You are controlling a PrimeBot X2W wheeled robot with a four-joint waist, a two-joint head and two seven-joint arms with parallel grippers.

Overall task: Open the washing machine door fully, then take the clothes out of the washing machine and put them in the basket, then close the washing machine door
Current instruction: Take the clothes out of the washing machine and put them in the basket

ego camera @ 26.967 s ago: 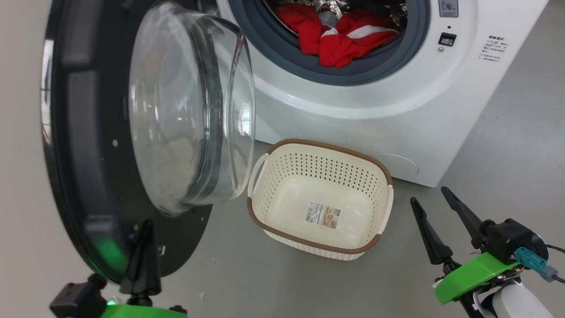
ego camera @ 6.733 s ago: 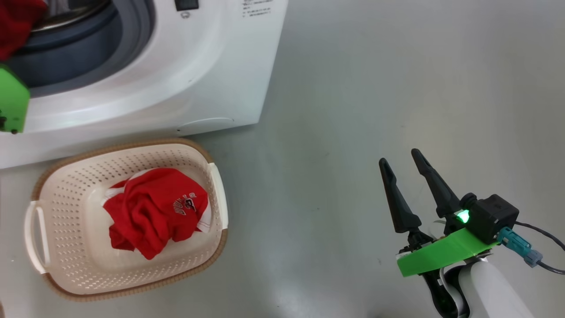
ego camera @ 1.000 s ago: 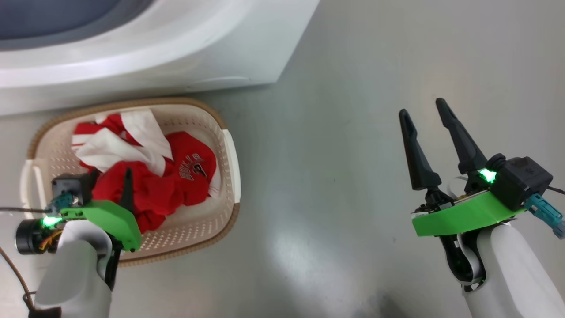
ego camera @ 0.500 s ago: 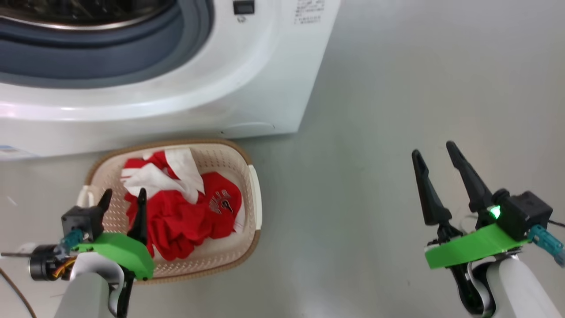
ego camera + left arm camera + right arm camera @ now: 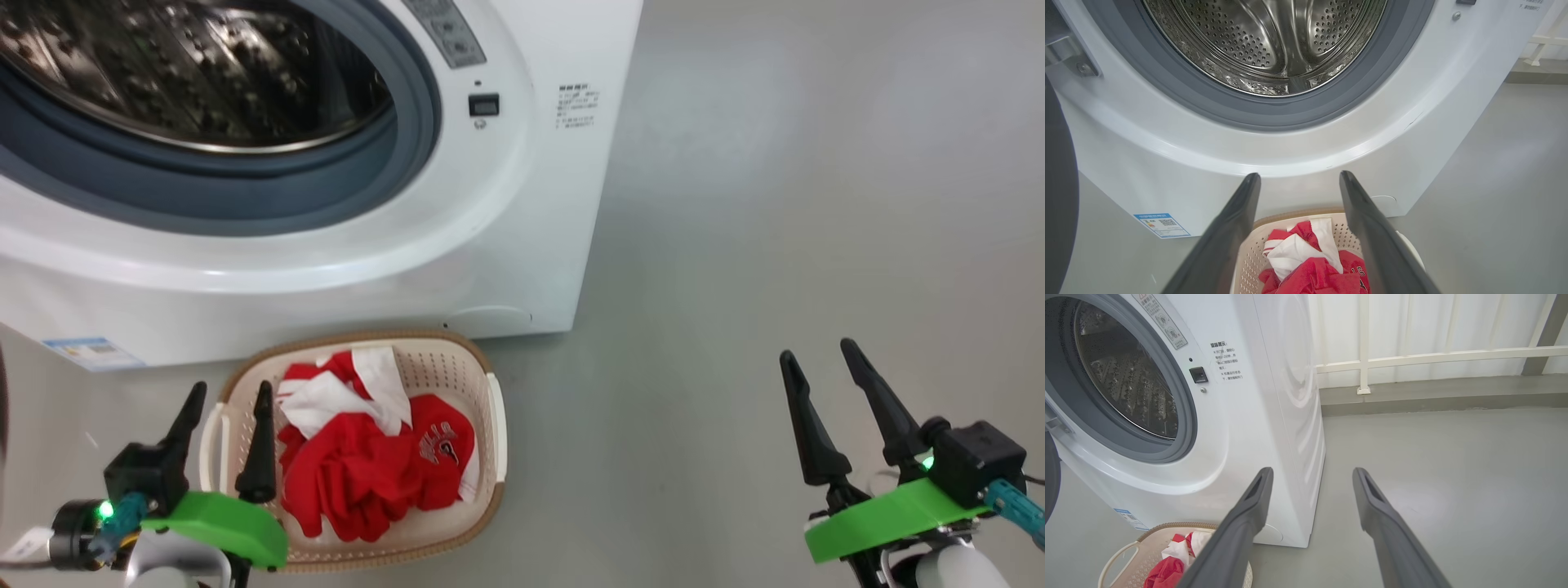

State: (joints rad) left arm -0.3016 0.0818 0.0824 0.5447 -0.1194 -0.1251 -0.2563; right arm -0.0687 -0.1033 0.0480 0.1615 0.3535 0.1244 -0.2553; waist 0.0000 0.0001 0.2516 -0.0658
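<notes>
1. Head view: glossy white washing machine, grey rubber ring round a dimpled steel drum.
2. Crumpled red-and-white clothes lie in the basket: cream perforated plastic, brown woven-look rim, on the floor just before the machine's front.
3. Left claw spread, empty, fingers up over the basket's left end.
4. Right claw spread, empty, over bare floor, well apart from the basket.

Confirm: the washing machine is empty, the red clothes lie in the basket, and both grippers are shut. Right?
No. Both are open: the wrist views show the left gripper and right gripper with fingers spread, holding nothing. The rest holds: washing machine empty, clothes in the basket.
</notes>
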